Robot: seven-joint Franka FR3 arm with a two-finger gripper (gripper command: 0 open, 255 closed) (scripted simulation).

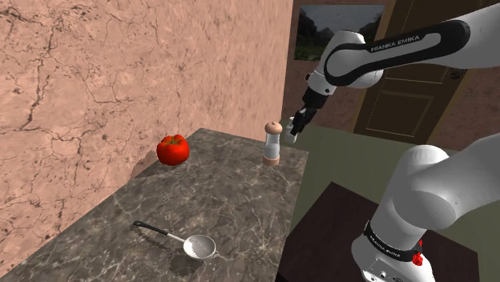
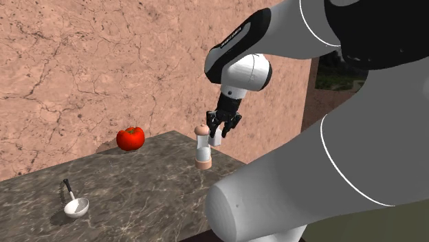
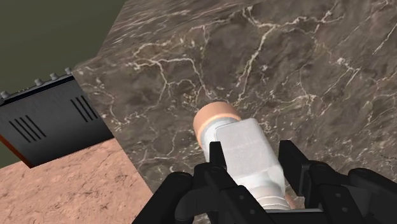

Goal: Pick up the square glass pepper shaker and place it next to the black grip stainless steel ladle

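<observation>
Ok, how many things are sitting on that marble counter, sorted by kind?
red tomato: 1
pepper shaker: 1
black-handled ladle: 1
Total: 3

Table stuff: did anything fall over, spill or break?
Nothing looks spilled or broken. The peach-capped mill stands upright, the tomato sits near the wall, and the ladle lies flat, as ladles do. The pale square shaker is clasped between the fingers, held up beside the mill.
</observation>
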